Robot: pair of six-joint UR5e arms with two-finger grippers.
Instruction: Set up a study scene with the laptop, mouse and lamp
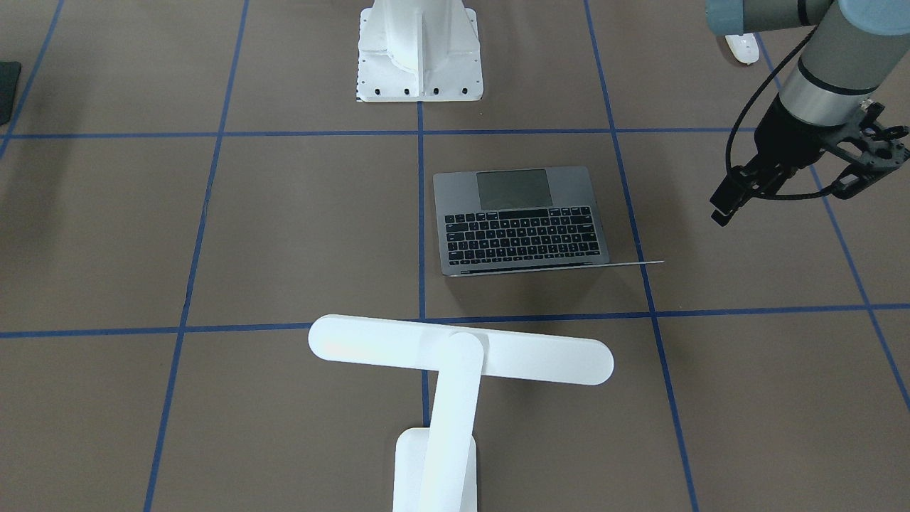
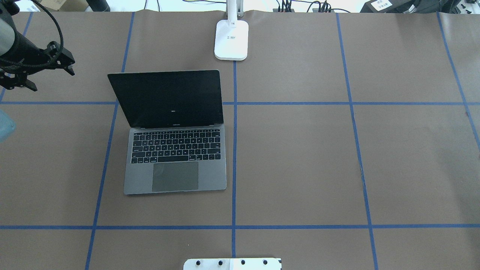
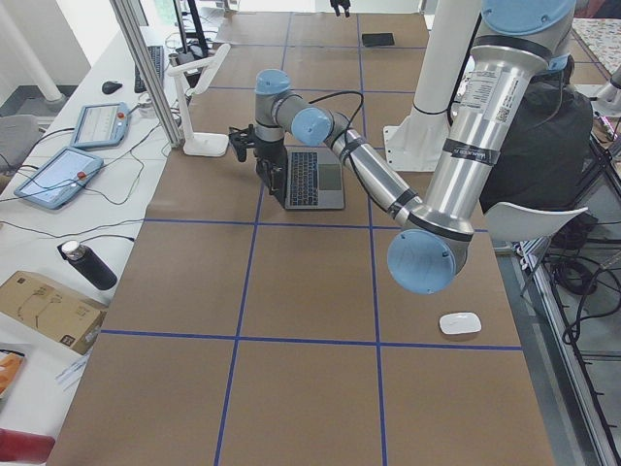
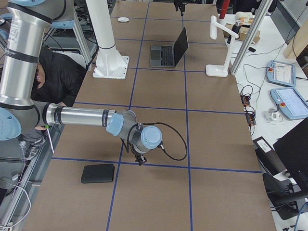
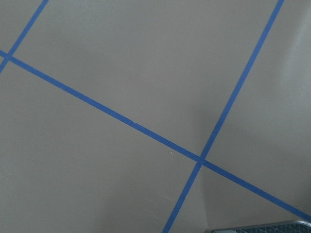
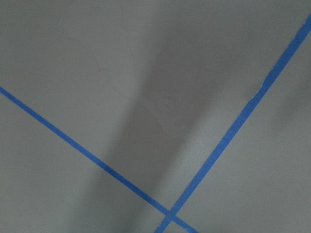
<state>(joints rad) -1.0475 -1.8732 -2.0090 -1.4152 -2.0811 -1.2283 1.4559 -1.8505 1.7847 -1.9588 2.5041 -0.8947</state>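
Brown paper ruled into squares by blue tape (image 2: 234,150) covers the table (image 2: 300,157). The laptop (image 2: 176,165) lies on it with its lid raised and its screen dark. Its right edge runs just beside the central tape line, and its trackpad edge faces the robot's white ribbed pedestal (image 1: 419,64), which stands apart from it.

The lamp (image 1: 455,398) stands beyond the laptop's screen, on the side away from the robot. Its small base sits on the central tape line, near the laptop's rear right corner, and its long bar head crosses the flat arm above the table.

The mouse (image 3: 460,323) lies well apart from the laptop, far off to the laptop's left, on bare paper towards the table's end.

The left gripper (image 3: 264,165) hangs above the table just off the laptop's left side, beside the screen, touching nothing. Its fingers are spread wide.

The right gripper (image 4: 139,161) is low over a tape line at the far end of the table from the laptop. It shows only in the side view, and its fingers are spread wide. A black mat (image 4: 98,173) lies near it, likewise well away from the laptop. Both wrist views show paper and crossing tape, and the left one also catches an edge of the laptop.
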